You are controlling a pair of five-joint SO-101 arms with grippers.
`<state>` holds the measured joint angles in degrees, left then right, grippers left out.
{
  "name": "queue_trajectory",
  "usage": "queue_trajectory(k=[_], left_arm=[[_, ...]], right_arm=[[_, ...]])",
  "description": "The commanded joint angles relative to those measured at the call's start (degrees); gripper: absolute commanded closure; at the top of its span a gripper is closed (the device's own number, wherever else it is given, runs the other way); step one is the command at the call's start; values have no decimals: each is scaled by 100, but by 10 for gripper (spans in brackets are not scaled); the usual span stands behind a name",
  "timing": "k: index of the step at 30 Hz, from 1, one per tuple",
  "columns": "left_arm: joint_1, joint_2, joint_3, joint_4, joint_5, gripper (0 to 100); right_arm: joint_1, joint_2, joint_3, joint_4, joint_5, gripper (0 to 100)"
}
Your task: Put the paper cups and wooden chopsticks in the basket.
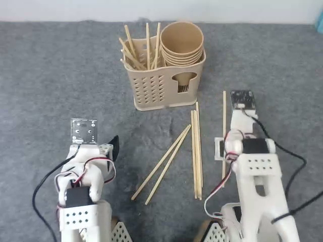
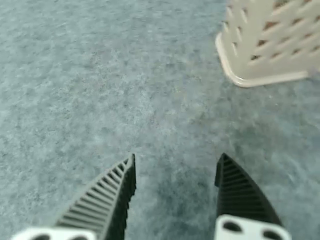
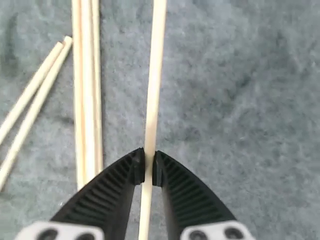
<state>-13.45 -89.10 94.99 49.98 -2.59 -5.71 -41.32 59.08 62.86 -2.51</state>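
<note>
A beige perforated basket (image 1: 161, 85) stands at the back middle of the mat. It holds a stack of brown paper cups (image 1: 182, 40) and several wooden chopsticks (image 1: 139, 48). My right gripper (image 3: 148, 167) is shut on a single chopstick (image 3: 155, 75) that lies along the mat (image 1: 224, 121). Beside it lie three parallel chopsticks (image 1: 197, 151) and a slanted pair (image 1: 161, 164). My left gripper (image 2: 175, 185) is open over bare mat, with the basket's corner (image 2: 270, 45) ahead of it.
Grey felt mat (image 1: 60, 75) covers the table. The three parallel chopsticks (image 3: 86, 90) and the slanted pair (image 3: 35, 95) lie close beside the right gripper's fingers. Both arm bases sit at the near edge.
</note>
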Motion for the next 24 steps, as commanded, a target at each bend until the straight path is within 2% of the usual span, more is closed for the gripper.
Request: queue_trajectory(k=[1, 7, 11, 14, 17, 19, 22, 24], left_arm=[[141, 44, -374, 387, -220, 750], [246, 44, -1024, 1327, -246, 750], [237, 167, -1930, 2031, -800, 750], [237, 993, -2712, 2312, -1046, 750], [264, 2505, -3538, 2523, -1090, 750], [571, 3613, -3952, 2769, -1266, 750], [1512, 4976, -4215, 3138, -2084, 750], [2075, 5477, -4233, 2998, -2215, 770]], right_arm=[[66, -180, 387, -541, 79, 991], [66, 259, 747, -1314, 26, 991], [66, 514, 765, -1455, -264, 991], [66, 655, 765, -1455, -264, 991], [66, 716, 765, -1455, -264, 991], [66, 725, 782, -1552, -264, 991], [66, 725, 809, -1578, -255, 991], [66, 708, 826, -1578, -255, 991]])
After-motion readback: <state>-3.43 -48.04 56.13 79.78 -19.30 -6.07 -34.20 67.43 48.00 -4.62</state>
